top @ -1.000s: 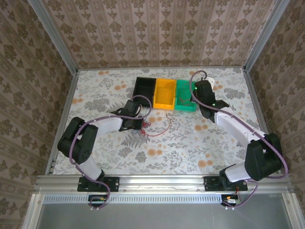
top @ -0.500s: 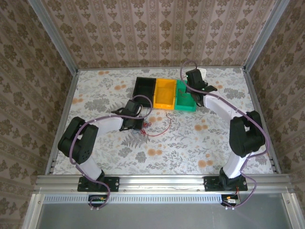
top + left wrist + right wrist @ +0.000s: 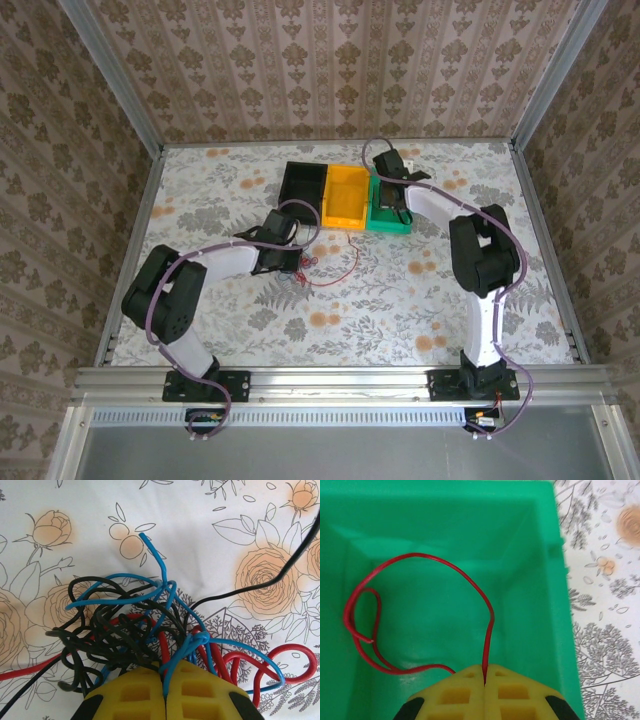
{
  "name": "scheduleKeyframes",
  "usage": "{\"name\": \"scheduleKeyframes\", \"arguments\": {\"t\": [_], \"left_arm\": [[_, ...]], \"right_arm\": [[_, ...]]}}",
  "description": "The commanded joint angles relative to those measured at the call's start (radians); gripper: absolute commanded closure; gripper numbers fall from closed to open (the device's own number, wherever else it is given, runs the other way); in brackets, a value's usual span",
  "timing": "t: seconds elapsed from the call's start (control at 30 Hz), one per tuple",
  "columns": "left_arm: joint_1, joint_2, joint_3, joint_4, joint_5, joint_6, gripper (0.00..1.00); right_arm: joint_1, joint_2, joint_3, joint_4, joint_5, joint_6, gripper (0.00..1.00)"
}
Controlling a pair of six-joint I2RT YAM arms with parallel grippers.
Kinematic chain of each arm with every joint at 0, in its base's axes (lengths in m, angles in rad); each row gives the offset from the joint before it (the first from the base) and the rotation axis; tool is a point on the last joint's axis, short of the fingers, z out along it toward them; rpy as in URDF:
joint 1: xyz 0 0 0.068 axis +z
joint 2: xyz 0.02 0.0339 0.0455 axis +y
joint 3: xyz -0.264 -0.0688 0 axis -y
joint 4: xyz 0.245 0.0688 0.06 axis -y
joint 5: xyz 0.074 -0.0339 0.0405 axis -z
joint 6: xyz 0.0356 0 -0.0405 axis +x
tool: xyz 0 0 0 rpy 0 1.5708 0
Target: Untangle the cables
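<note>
On the floral table [image 3: 400, 310], the right arm has swung farther left over the green bin [image 3: 445, 520]. The right gripper [image 3: 484, 672], fingers pressed together, pinches a red wire [image 3: 411, 554] looped inside. The left gripper [image 3: 164, 675] stays clamped on the cables [image 3: 125, 625], tangled on the table.

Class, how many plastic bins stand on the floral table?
3, side by side in a row: black plastic bin left, orange plastic bin middle, green plastic bin right.
</note>
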Motion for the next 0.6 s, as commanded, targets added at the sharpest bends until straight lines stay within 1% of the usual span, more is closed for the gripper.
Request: {"name": "scheduleKeyframes", "arguments": {"t": [0.0, 0.07, 0.2, 0.33, 0.37, 0.47, 0.57], "left_arm": [[-0.013, 0.012, 0.021, -0.042, -0.010, 0.024, 1.00], [-0.016, 0.009, 0.021, -0.041, -0.013, 0.024, 1.00], [-0.019, 0.002, 0.021, -0.041, -0.021, 0.027, 1.00], [-0.019, 0.002, 0.021, -0.041, -0.018, 0.029, 1.00], [-0.019, 0.002, 0.022, -0.041, -0.018, 0.028, 1.00], [-0.021, -0.002, 0.018, -0.040, -0.021, 0.026, 1.00], [-0.021, -0.005, 0.015, -0.037, -0.021, 0.026, 1.00]], "right_arm": [[0.005, 0.036, 0.042, -0.056, -0.032, -0.002, 1.00], [0.004, 0.025, 0.039, -0.044, -0.037, -0.002, 0.97], [0.005, -0.051, 0.011, 0.011, -0.043, -0.011, 0.84], [0.004, -0.123, -0.005, 0.030, -0.031, -0.010, 0.62], [0.005, -0.139, -0.013, 0.035, -0.028, -0.008, 0.58], [0.007, -0.204, -0.073, 0.064, -0.007, 0.006, 0.51], [0.010, -0.276, -0.154, 0.114, -0.011, 0.012, 0.48]]}}
